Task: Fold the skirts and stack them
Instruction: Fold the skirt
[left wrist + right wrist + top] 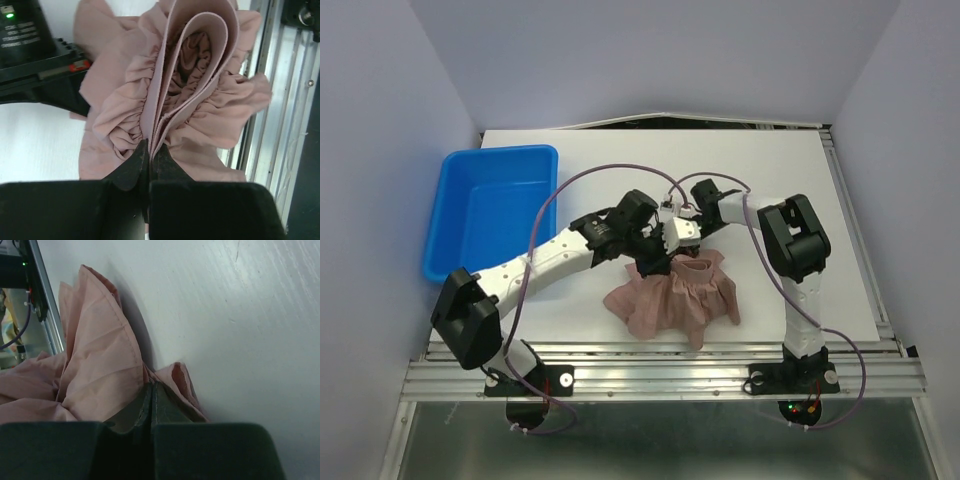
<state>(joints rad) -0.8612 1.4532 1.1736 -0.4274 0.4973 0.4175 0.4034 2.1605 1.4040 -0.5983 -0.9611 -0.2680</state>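
Observation:
One mauve-pink skirt [675, 298] hangs bunched over the near middle of the white table, its ruffled hem spread toward the front edge. My left gripper [653, 250] is shut on the skirt's gathered waistband [165, 95], which loops open ahead of the jaws in the left wrist view. My right gripper [683, 240] is shut on a fold of the same skirt [100, 370], close beside the left gripper. The left gripper holds the waistband well above the table; the right gripper holds its fold down at the table top. No second skirt shows.
A blue plastic bin [492, 208] stands at the table's left, nothing showing in it. The metal rail [660, 362] runs along the near edge, just below the skirt's hem. The white table top [770, 180] extends behind and to the right.

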